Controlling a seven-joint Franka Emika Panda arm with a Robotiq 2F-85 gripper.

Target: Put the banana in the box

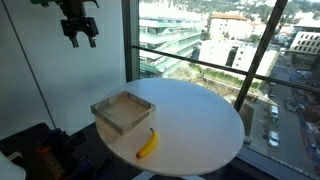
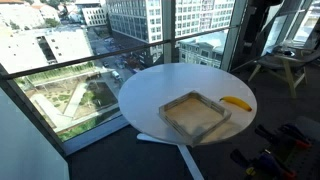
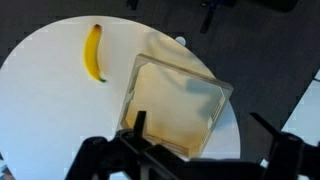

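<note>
i see my jaws spread open and empty, high over the round white counter (image 1: 205, 118), banana (image 1: 148, 144) lying on the counter just beside the box (image 1: 112, 121), outside it, jaws dark and cut off at the wrist view's bottom edge

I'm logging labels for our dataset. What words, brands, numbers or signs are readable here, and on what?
None: no text can be read in any view.
The banana, the box, the white table and the claw show no writing.
The buildings outside the window are too small and blurred to show any signs.
</note>
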